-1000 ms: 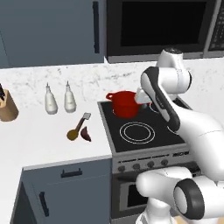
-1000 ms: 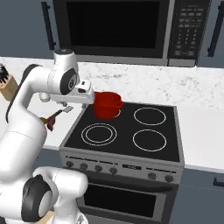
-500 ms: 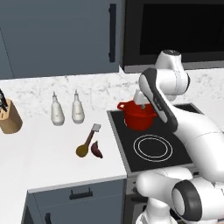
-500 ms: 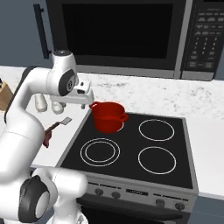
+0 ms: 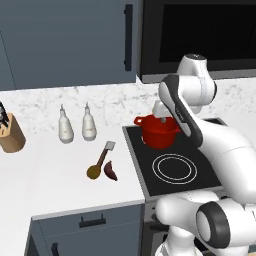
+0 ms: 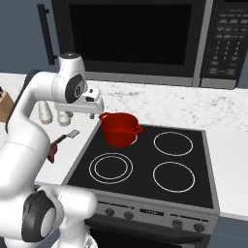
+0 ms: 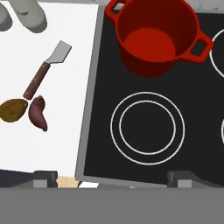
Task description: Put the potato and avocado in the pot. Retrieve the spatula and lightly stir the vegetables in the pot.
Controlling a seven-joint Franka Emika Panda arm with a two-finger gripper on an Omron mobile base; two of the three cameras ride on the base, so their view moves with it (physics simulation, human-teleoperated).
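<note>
My hand [image 7: 112, 177] is wide open and holds nothing. It hangs up high over the stove [image 7: 153, 144], looking straight down. Its two dark tips [image 7: 45, 178] poke up at the bottom of my hand view, far apart from each other.

The red pot [image 7: 156, 37] sits on the back left ring of the stove, right ahead of my hand and a bit to the right. It has nothing in it, and I can see its red bottom. From the base views the pot [image 5: 159, 131] is low down and just in front of my hand, which sits by my wrist near the pot's rim [image 6: 117, 117].

The potato [image 7: 12, 110] lies on the white counter [image 7: 52, 144], far off to the left of my hand. The avocado [image 7: 38, 113] lies just beside it, on the side closer to my hand, and the two look like they touch or almost touch. The spatula [image 7: 46, 75] lies on the counter too, a bit ahead of the two vegetables. Its dark handle end is right next to the potato and its grey flat end points away toward the back wall. In the left base view the potato [image 5: 93, 171], avocado [image 5: 110, 170] and spatula [image 5: 103, 155] sit close together on the counter, left of the stove.

Two white bottles [image 5: 66, 127] stand at the back of the counter, farther left, and a wooden knife block [image 5: 10, 132] stands past them
</note>
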